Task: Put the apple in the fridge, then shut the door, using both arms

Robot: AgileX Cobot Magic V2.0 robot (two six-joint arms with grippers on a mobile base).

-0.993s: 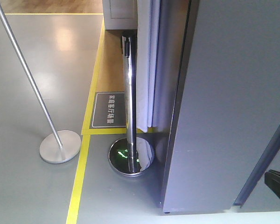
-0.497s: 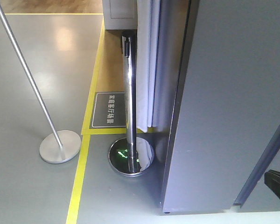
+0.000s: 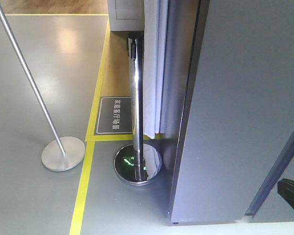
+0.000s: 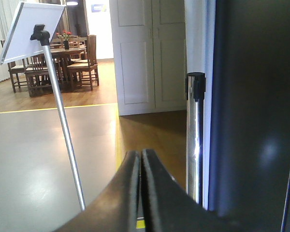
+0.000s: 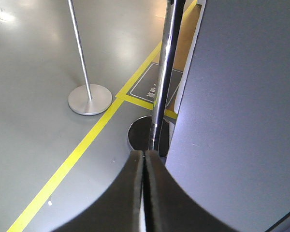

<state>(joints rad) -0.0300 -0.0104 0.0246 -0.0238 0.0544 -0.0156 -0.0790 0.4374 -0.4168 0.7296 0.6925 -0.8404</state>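
Now both grippers, the left gripper [image 4: 140,193] and the right gripper [image 5: 144,193], have their fingers pressed together with nothing between them, the dark grey fridge [image 3: 245,112] fills the right side of each picture, and no apple can be seen anywhere.

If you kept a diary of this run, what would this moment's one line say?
left pincer: shut, empty | right pincer: shut, empty | apple: not visible | fridge: grey outside only
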